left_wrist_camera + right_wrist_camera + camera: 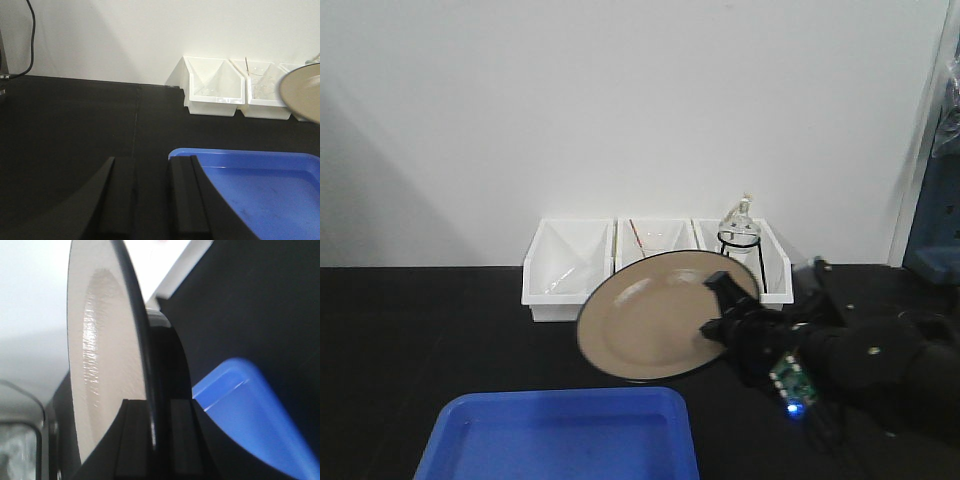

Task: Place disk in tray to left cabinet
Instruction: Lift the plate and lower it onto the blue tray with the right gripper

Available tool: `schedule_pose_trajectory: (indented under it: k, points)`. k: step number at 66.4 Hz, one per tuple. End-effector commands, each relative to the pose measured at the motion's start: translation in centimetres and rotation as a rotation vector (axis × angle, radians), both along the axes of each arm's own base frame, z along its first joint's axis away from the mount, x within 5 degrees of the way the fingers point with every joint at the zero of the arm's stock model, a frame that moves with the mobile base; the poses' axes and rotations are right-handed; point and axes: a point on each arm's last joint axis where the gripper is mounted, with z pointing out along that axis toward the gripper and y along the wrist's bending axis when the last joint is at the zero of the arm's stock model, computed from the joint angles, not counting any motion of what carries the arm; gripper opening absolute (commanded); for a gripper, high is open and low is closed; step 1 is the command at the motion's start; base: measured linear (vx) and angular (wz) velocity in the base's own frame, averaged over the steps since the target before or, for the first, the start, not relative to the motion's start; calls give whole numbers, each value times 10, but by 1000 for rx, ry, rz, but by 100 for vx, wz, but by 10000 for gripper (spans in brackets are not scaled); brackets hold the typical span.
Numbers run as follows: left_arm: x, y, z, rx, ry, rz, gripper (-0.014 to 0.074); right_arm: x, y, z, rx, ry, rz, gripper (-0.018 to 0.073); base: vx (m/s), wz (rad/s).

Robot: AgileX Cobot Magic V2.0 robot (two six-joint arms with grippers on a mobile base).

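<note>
Right end effector (723, 300) clamps disk (640, 325) by rim, tilted, prob. for lowering into tray (560, 425); left end effector (150, 165) spread, empty.

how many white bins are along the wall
3, side by side against the wall: left bin, middle bin partly behind the disk, right bin holding a glass flask. No others visible.

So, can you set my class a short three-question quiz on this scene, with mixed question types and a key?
1. True or false: the disk has not yet been set in the tray.
2. Which arm's fingers clamp the disk's rim? A) left B) right
3. Fill in: three white ___ stand at the wall behind the disk.

Key: 1 true; 2 B, the right fingers; 3 bins.
</note>
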Motion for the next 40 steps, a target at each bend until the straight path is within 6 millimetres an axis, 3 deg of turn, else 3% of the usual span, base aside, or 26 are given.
schedule_pose_trajectory:
  k: [1, 9, 21, 40]
  points:
    - [2, 1, 18, 2, -103, 6, 309, 6, 22, 28, 26, -126, 6, -6, 0, 0]
    - [2, 1, 18, 2, -103, 6, 309, 6, 56, 1, 3, -76, 78, -6, 0, 0]
    - [2, 1, 18, 2, -103, 6, 309, -2, 86, -32, -34, -7, 152, -6, 0, 0]
    - [2, 1, 18, 2, -103, 6, 309, -8, 99, -60, -74, 86, 229, -5, 0, 0]
